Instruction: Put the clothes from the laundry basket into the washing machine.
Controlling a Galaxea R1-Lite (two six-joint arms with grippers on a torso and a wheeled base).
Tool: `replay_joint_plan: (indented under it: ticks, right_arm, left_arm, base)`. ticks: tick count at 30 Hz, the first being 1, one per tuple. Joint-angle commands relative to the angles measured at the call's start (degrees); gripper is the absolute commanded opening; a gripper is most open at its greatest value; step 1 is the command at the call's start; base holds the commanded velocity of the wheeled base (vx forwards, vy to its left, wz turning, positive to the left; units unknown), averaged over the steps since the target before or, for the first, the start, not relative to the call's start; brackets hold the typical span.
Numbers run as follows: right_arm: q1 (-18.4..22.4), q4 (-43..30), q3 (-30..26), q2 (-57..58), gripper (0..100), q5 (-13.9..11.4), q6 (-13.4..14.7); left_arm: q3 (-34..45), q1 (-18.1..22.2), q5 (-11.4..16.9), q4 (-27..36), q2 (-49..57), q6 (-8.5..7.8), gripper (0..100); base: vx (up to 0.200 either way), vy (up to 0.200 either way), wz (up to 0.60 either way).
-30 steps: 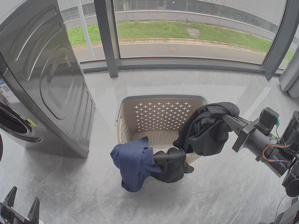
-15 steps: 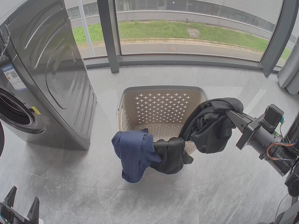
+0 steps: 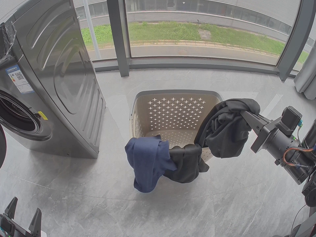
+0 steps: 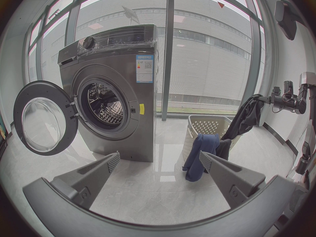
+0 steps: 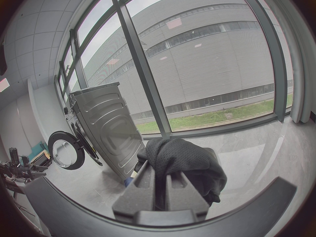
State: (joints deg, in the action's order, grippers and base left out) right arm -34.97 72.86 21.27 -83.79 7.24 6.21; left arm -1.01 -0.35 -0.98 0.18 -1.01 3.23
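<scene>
A beige laundry basket [image 3: 174,109] stands on the floor right of the grey washing machine [image 3: 49,66], whose round door [image 4: 42,116] hangs open beside the drum [image 4: 103,104]. A blue garment [image 3: 148,160] and a black garment [image 3: 186,162] hang over the basket's near rim. My right gripper [image 3: 247,116] is shut on a dark grey garment [image 3: 227,129], held up over the basket's right side, its lower end trailing to the rim. In the right wrist view that dark grey garment [image 5: 184,158] drapes over the closed fingers [image 5: 179,188]. My left gripper [image 3: 22,213] sits open and low at the near left.
Floor-to-ceiling windows with dark frames [image 3: 117,30] run along the far side. A curtain [image 3: 307,79] hangs at the far right. Bare grey tile floor [image 3: 98,188] lies between the basket, the machine and me.
The head view has shifted, so machine and basket sit further right in the picture. My right gripper has lifted the dark grey garment slightly higher. The left gripper looks unchanged.
</scene>
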Motion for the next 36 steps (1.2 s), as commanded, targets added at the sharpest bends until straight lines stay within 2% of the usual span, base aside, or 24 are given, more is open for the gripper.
replay_joint_plan:
  ticks: [1, 31, 36]
  right_arm:
    - [0.1, 0.1, 0.1, 0.0, 0, 0.1, 0.0]
    - [-0.4, 1.1, 1.9, -1.7, 0, 0.0, 0.4]
    - [-0.4, 1.1, 1.8, -1.7, 0, -0.1, 0.5]
  left_arm:
    - [0.9, 0.0, 0.0, 0.0, 1.0, 0.02, 100]
    - [0.9, 0.0, 0.0, 0.0, 1.0, 0.02, 100]
    - [0.9, 0.0, 0.0, 0.0, 1.0, 0.02, 100]
  base:
    - [0.0, 0.2, 0.0]
    - [0.0, 0.2, 0.0]
    - [0.0, 0.0, 0.0]
